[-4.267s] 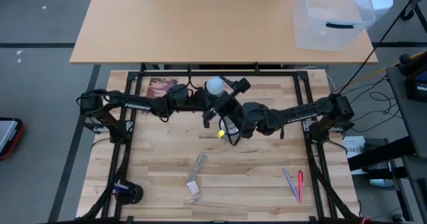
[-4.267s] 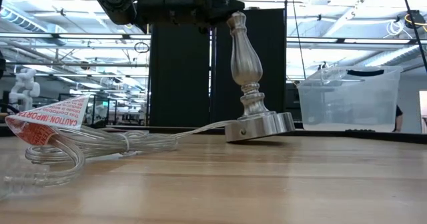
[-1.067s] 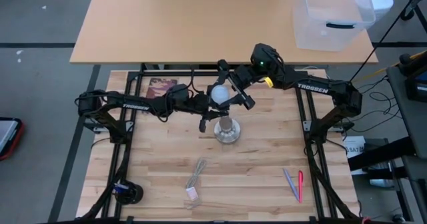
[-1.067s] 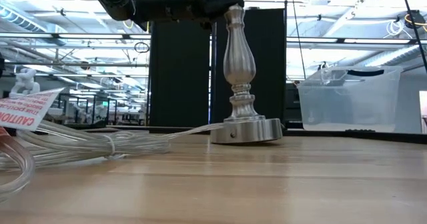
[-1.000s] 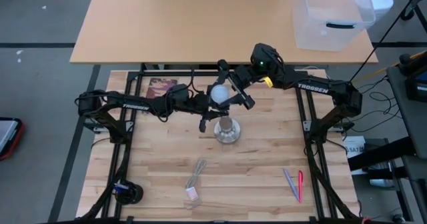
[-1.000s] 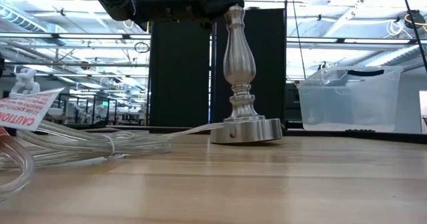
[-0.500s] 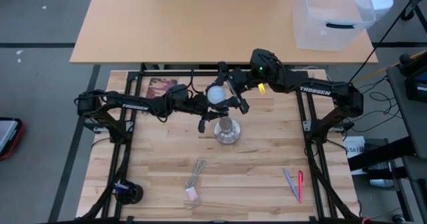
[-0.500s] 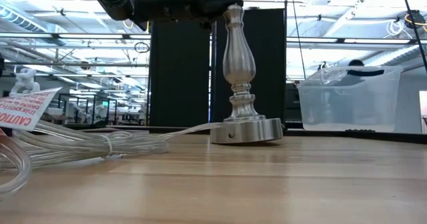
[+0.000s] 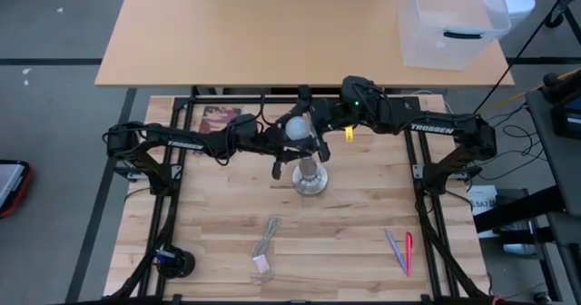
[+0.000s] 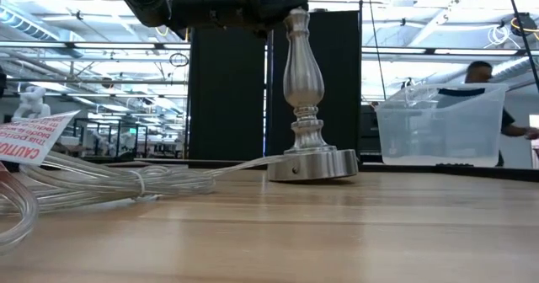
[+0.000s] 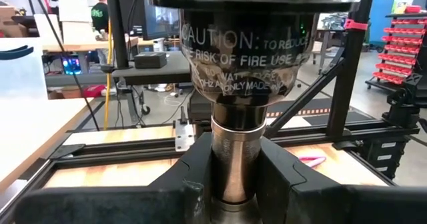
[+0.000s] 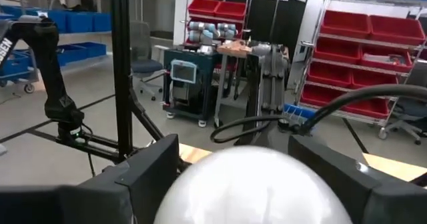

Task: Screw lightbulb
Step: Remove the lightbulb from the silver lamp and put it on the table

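Right claw [image 9: 304,126] now around lightbulb [image 9: 295,126] (astride)

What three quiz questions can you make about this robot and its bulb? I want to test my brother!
1. Which gripper clamps the silver stand?
2. True or false: the lightbulb lies flat on the table.
3. What sits between the right gripper's fingers: A a pen, B the lightbulb, C a cable?

Key
1. The left gripper, closed around the stand's neck just under the black socket.
2. False: it sits up on top of the stand.
3. B.
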`<state>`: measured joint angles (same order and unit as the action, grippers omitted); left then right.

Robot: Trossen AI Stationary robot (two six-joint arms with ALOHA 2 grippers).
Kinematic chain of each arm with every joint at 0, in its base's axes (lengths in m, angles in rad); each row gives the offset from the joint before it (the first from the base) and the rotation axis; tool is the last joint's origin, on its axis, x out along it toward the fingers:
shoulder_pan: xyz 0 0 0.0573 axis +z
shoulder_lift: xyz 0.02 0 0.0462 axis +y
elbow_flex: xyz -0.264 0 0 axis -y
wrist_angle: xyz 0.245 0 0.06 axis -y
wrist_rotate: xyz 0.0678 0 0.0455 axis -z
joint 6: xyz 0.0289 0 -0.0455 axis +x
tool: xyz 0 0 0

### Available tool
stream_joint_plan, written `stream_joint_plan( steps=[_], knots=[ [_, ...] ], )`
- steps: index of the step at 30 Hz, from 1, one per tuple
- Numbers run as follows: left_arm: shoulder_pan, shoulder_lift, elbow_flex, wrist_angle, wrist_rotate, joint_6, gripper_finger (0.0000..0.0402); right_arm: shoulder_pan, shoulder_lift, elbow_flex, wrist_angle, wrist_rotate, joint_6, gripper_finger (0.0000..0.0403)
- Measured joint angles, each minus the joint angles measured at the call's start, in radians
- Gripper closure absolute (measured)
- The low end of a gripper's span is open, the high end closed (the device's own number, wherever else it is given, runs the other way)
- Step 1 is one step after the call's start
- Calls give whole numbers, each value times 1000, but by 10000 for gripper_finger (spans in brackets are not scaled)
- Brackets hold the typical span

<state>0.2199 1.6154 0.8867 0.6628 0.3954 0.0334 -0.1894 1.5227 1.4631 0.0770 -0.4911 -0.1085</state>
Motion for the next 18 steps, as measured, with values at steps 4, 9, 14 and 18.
stream_joint_plan(
  steps=[4, 9, 14, 18],
  knots=[
    [0, 0, 0, 1, 5, 1, 326, 0, -3, 0, -29, 23, 14, 148],
    [0, 0, 0, -1, 10, 1, 326, 4, -5, -2, -25, 65, 5, 140],
    [1, 0, 0, -1, 11, 0, 326, 5, -28, -8, -31, 101, -2, 100],
    [1, 0, 0, 0, 11, 2, 326, 9, -60, -7, -17, 114, -12, 83]
  ],
)
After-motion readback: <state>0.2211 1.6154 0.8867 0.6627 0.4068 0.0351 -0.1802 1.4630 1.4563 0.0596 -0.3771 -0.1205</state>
